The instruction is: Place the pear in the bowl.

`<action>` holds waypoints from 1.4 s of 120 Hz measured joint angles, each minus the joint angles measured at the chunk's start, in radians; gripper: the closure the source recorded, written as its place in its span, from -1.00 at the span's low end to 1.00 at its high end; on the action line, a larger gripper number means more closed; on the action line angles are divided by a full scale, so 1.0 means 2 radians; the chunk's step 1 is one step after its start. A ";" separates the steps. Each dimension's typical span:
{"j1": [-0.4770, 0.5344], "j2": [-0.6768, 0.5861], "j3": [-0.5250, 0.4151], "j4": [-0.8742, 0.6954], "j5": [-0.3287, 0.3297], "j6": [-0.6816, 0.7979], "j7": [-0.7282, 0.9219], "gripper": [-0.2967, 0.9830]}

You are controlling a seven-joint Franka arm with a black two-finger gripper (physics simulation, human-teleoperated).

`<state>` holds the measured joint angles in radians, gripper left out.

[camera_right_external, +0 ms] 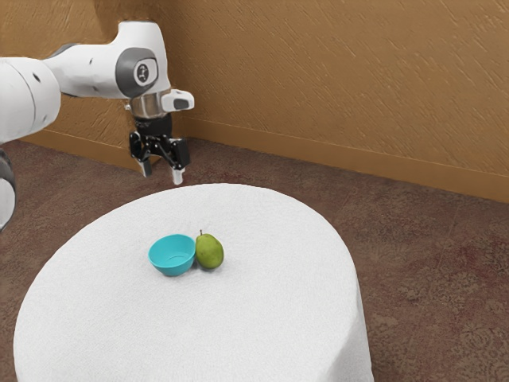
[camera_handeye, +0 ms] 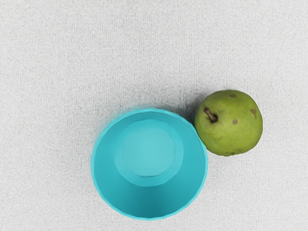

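While the jaws hang parted, the pear (camera_right_external: 210,252) rests below them.

Tabletop: a white, fine-woven cloth-covered tabletop (camera_handeye: 48,53), carrying the bowl and the pear.
Bowl: a round, turquoise, smooth-walled bowl (camera_handeye: 110,180), upright with its mouth open upward, wider across than the pear.
Bowl's inside: a pale, round floor (camera_handeye: 149,151), ringed by sloping walls of deeper turquoise.
Bowl's rim: thin, slightly faceted.
Pear: a plump, green, brown-spotted pear (camera_handeye: 233,130), on the tabletop outside the bowl, right up against the rim; whether they truly touch, I cannot tell.
Stem: short, brown and woody (camera_handeye: 210,114), set off-centre, on the pear's side toward the bowl.
Shadow: soft grey (camera_handeye: 186,108), on the cloth beside the pear and the rim.
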<state>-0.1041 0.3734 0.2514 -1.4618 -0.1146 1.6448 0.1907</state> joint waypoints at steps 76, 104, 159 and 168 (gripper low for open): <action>0.011 0.066 -0.025 -0.062 -0.114 0.115 0.217 -0.53; 0.011 0.093 -0.027 -0.062 -0.152 0.134 0.286 -0.54; 0.010 0.102 -0.029 -0.090 -0.178 0.160 0.365 -0.54; 0.010 0.102 -0.030 -0.096 -0.180 0.161 0.373 -0.54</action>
<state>-0.0844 0.5776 0.1921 -1.6544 -0.4748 1.9677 0.9369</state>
